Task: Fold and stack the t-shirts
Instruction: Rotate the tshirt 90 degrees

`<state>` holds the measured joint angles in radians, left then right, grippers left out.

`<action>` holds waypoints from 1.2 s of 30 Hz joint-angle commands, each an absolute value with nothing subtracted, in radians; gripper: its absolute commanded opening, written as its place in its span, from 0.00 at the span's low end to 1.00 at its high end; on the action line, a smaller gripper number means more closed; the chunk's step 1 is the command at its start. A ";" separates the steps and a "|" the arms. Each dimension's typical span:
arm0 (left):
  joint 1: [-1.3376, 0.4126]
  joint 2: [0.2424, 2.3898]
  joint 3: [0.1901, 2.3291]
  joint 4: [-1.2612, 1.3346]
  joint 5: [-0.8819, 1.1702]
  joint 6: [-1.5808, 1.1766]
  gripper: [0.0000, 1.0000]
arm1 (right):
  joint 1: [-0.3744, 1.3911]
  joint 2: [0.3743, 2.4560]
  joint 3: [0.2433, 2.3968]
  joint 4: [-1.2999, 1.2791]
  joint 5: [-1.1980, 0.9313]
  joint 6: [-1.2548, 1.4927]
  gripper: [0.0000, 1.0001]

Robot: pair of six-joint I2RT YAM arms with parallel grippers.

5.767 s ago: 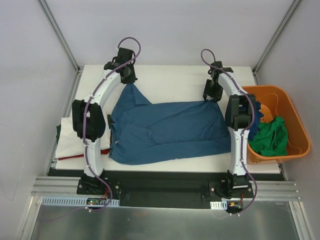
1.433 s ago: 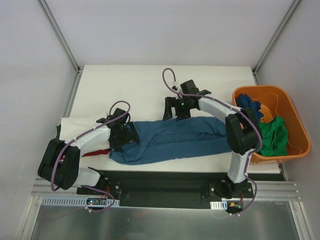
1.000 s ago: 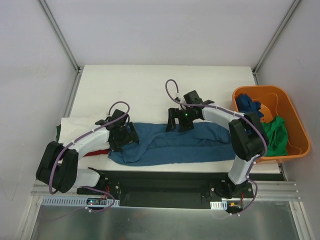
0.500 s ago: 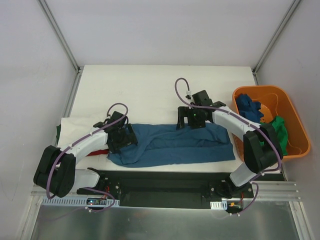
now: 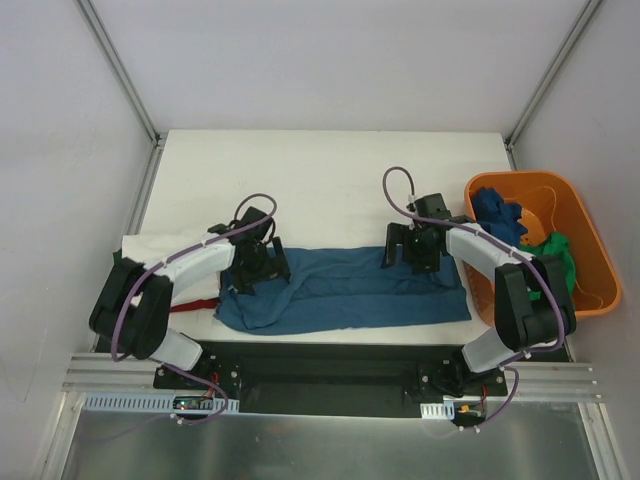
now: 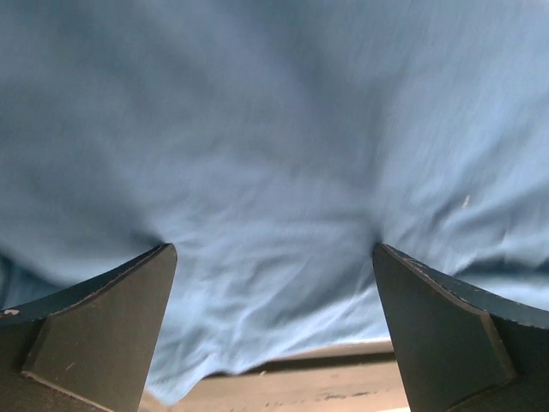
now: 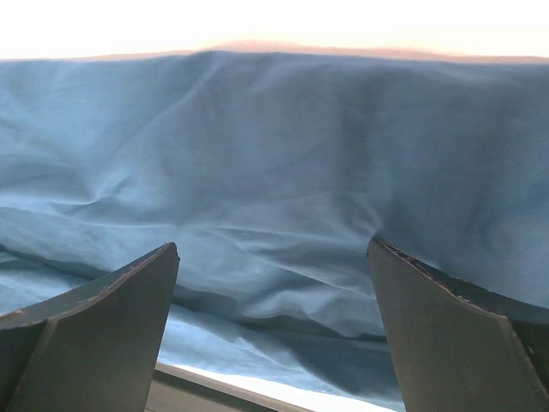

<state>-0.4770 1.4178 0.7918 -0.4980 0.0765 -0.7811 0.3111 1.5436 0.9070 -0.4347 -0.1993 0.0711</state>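
A dark blue t-shirt [image 5: 350, 295] lies folded into a long band along the table's near edge. My left gripper [image 5: 258, 268] rests on its left part, jaws open, both fingertips denting the cloth [image 6: 274, 154] with nothing pinched between them. My right gripper [image 5: 412, 250] sits on the band's far edge near the right end, also open, with the blue fabric [image 7: 274, 154] spread flat between its fingers [image 7: 111, 309]. A white folded t-shirt [image 5: 150, 255] lies at the left with a red one [image 5: 200, 303] showing under it.
An orange basket [image 5: 520, 178] stands at the right table edge, holding a crumpled blue shirt [image 5: 495, 212] and a green shirt [image 5: 555, 265]. The table's near edge [image 6: 343, 386] runs just past the band's hem. Grey walls enclose the table.
Both grippers slid to the right along the band, the right one from the middle to near the right end. The band now lies flatter and reaches further right.
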 commanded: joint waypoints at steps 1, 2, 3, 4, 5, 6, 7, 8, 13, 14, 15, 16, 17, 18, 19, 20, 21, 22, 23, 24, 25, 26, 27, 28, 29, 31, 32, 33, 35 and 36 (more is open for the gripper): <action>-0.479 1.564 0.913 -0.499 0.063 -0.746 0.99 | 0.255 1.560 0.882 -0.423 -0.221 0.075 0.96; -0.477 1.622 0.957 -0.497 0.061 -0.727 0.99 | 0.246 1.563 0.877 -0.423 -0.219 0.074 0.96; -0.476 1.649 0.981 -0.499 0.060 -0.718 0.99 | 0.227 1.563 0.873 -0.423 -0.218 0.072 0.96; -0.476 1.675 1.003 -0.499 0.067 -0.712 0.99 | 0.218 1.562 0.870 -0.434 -0.218 0.071 0.96; -0.472 1.727 1.050 -0.497 0.069 -0.704 0.99 | 0.210 1.559 0.859 -0.437 -0.216 0.069 0.96; -0.472 1.756 1.078 -0.497 0.068 -0.698 0.99 | 0.196 1.548 0.854 -0.439 -0.215 0.064 0.96; -0.469 1.790 1.110 -0.497 0.074 -0.684 0.99 | 0.190 1.543 0.851 -0.445 -0.215 0.060 0.96; -0.463 1.866 1.187 -0.499 0.080 -0.652 0.99 | 0.187 1.540 0.847 -0.449 -0.215 0.061 0.96; -0.379 2.110 1.481 -0.509 0.236 -0.624 0.99 | 0.178 1.520 0.804 -0.459 -0.225 0.083 0.96; -0.373 2.187 1.600 -0.512 0.270 -0.623 0.99 | 0.182 1.503 0.793 -0.457 -0.236 0.090 0.96; -0.368 2.224 1.662 -0.512 0.294 -0.621 0.99 | 0.189 1.493 0.767 -0.459 -0.241 0.089 0.96; -0.364 2.261 1.727 -0.512 0.313 -0.614 0.99 | 0.193 1.480 0.758 -0.469 -0.241 0.092 0.96; -0.362 2.340 1.867 -0.517 0.349 -0.614 0.99 | 0.222 1.450 0.744 -0.477 -0.245 0.101 0.96; -0.361 2.383 1.941 -0.517 0.373 -0.614 0.99 | 0.242 1.434 0.732 -0.485 -0.252 0.107 0.96; -0.356 2.428 2.018 -0.517 0.389 -0.627 0.99 | 0.267 1.416 0.703 -0.495 -0.256 0.116 0.96; -0.348 2.518 2.166 -0.520 0.414 -0.647 0.99 | 0.326 1.382 0.692 -0.503 -0.255 0.144 0.96; -0.342 2.564 2.239 -0.517 0.461 -0.673 0.99 | 0.357 1.365 0.678 -0.511 -0.258 0.165 0.96; -0.336 2.612 2.309 -0.517 0.485 -0.737 0.99 | 0.389 1.350 0.652 -0.518 -0.267 0.185 0.96; -0.330 2.694 2.439 -0.515 0.500 -0.770 0.99 | 0.461 1.323 0.641 -0.515 -0.293 0.210 0.96; -0.328 2.732 2.498 -0.502 0.508 -0.799 0.99 | 0.498 1.306 0.631 -0.508 -0.305 0.263 0.96; -0.327 2.761 2.541 -0.480 0.514 -0.848 0.99 | 0.537 1.296 0.624 -0.491 -0.319 0.285 0.96; -0.327 2.787 2.562 -0.447 0.515 -0.874 0.99 | 0.619 1.280 0.624 -0.482 -0.342 0.307 0.96; -0.327 2.786 2.539 -0.402 0.518 -0.899 0.99 | 0.662 1.278 0.632 -0.473 -0.350 0.322 0.96; -0.328 2.780 2.505 -0.282 0.512 -0.951 0.99 | 0.701 1.279 0.643 -0.456 -0.357 0.339 0.96; -0.327 2.772 2.444 -0.237 0.500 -0.980 0.99 | 0.771 1.287 0.673 -0.448 -0.377 0.337 0.96; -0.327 2.786 2.437 -0.169 0.491 -1.035 0.99 | 0.831 1.295 0.709 -0.425 -0.390 0.330 0.96; -0.327 2.813 2.463 -0.152 0.498 -1.049 0.99 | 0.874 1.302 0.728 -0.428 -0.382 0.321 0.96; -0.327 2.827 2.474 -0.131 0.503 -1.064 0.99 | 0.887 1.308 0.773 -0.437 -0.377 0.308 0.96; -0.328 2.853 2.483 -0.030 0.518 -1.115 0.99 | 0.890 1.315 0.814 -0.495 -0.329 0.269 0.96; -0.328 2.859 2.485 -0.005 0.517 -1.129 0.99 | 0.888 1.312 0.865 -0.520 -0.298 0.256 0.96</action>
